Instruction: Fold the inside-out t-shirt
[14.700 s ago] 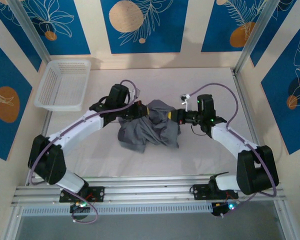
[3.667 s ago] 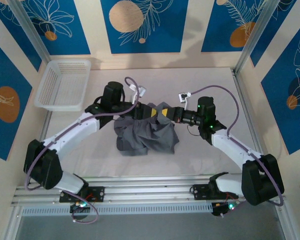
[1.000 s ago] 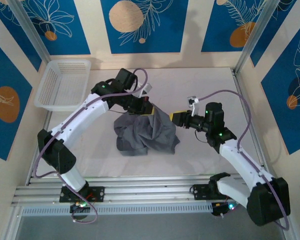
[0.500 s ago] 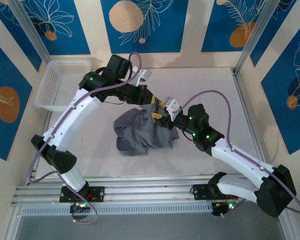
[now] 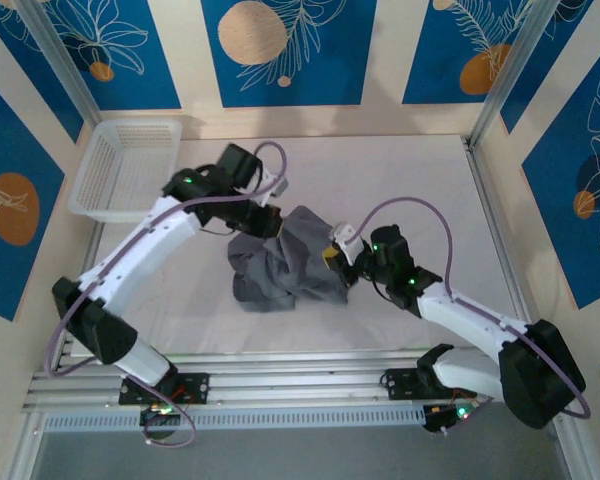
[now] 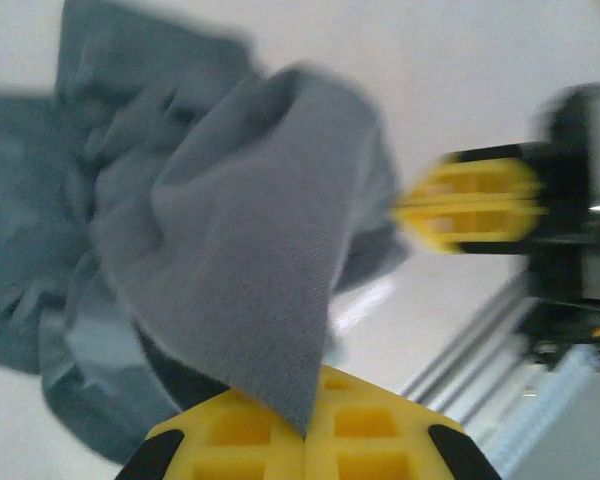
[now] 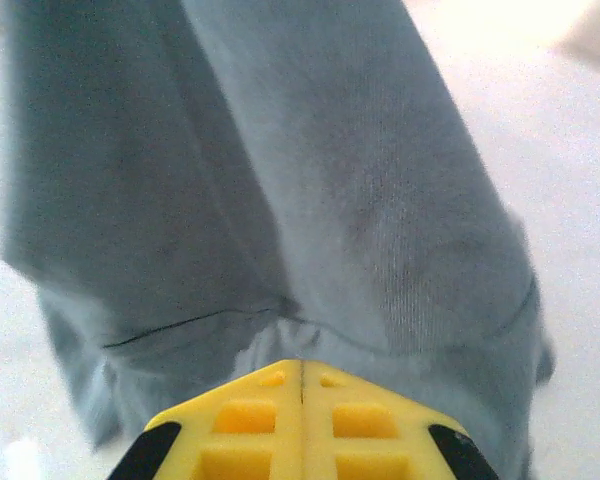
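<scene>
The inside-out t-shirt [image 5: 285,262] lies in a crumpled slate-grey heap at mid-table. My left gripper [image 5: 277,224] is at the heap's far top edge, shut on a fold of the cloth. In the left wrist view that fold [image 6: 250,250] rises from between the closed yellow jaws of the left gripper [image 6: 315,390]. My right gripper [image 5: 332,256] presses into the heap's right side. In the right wrist view the right gripper [image 7: 302,365] is shut, with the t-shirt [image 7: 360,200] puckered at its tip. The right gripper's yellow fingers [image 6: 475,205] show blurred beyond the cloth in the left wrist view.
A white mesh basket [image 5: 130,165] stands at the far left corner of the pale table [image 5: 420,180]. Metal rails [image 5: 300,385] run along the near edge by the arm bases. Patterned blue walls enclose the table on three sides.
My right arm swung in from the right, came down onto the shirt's right side, and its jaws shut. My left gripper kept its hold and shifted slightly with the cloth.
</scene>
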`<action>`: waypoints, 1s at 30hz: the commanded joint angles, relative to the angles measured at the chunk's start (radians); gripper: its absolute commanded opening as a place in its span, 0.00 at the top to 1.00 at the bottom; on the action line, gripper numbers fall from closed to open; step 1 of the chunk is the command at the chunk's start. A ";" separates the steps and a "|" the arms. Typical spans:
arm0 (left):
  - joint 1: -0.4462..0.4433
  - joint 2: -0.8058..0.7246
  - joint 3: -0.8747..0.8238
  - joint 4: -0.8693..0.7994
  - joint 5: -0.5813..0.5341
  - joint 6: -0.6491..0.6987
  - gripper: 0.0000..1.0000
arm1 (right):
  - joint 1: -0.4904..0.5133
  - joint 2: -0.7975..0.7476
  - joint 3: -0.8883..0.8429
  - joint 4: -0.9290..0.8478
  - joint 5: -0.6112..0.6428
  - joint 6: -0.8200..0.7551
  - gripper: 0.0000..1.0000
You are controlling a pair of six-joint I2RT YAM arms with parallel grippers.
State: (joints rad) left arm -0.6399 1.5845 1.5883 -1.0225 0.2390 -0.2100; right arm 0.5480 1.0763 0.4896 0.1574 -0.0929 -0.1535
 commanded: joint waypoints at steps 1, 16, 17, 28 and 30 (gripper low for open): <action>0.004 0.078 -0.139 0.067 -0.149 -0.016 1.00 | -0.030 -0.114 -0.029 -0.091 -0.004 0.031 1.00; 0.210 -0.085 -0.335 0.321 -0.105 -0.167 0.59 | 0.024 -0.049 0.213 -0.299 -0.013 0.025 0.82; 0.219 -0.116 -0.345 0.342 -0.070 -0.177 0.59 | 0.052 -0.017 0.253 -0.320 -0.005 -0.004 0.80; 0.231 -0.500 -0.475 0.418 -0.264 -0.327 0.53 | 0.288 0.507 0.777 -0.667 0.143 -0.377 0.70; 0.231 -0.568 -0.509 0.405 -0.330 -0.342 0.51 | 0.294 0.587 0.833 -0.672 0.137 -0.385 0.62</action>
State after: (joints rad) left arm -0.4126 1.0828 1.1217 -0.6136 0.0345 -0.4992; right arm 0.8310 1.5841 1.2621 -0.3832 0.0067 -0.4419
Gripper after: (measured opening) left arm 0.485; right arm 0.353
